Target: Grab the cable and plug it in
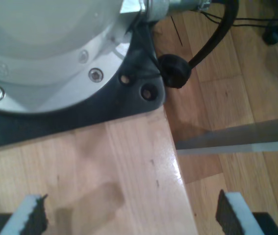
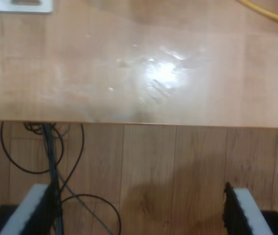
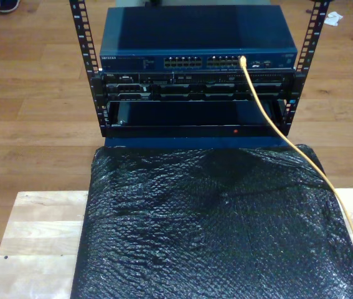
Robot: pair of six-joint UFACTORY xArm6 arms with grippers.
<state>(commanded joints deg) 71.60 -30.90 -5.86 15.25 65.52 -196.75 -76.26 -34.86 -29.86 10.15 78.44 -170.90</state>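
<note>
A crinkled black sheet (image 3: 220, 227) covers most of the wooden table (image 3: 39, 237) in the foreground of the exterior view, leaving a bare strip of wood along that view's left side and a sliver at its right edge. Beyond the sheet stands a rack (image 3: 198, 75) on the plank floor (image 3: 33, 106), a blue switch (image 3: 198, 37) on top with its row of ports facing the camera. The cable (image 3: 269, 112) runs from a port near the switch's right end, in the exterior view, down across the rack front and along the sheet's right edge toward the table; its plug sits at the port, though how deep cannot be told. My first gripper (image 1: 131, 215) hangs spread, nothing between its fingers (image 1: 31, 215), over a table corner beside an arm's round base (image 1: 55, 49), with open floor past the edge. My second gripper (image 2: 143, 210) is likewise spread and empty, poised above floor just off a long straight table edge (image 2: 139, 122); a stretch of cable (image 2: 271, 14) crosses the tabletop well beyond it, and thin black wires (image 2: 50, 156) loop under that edge.
</note>
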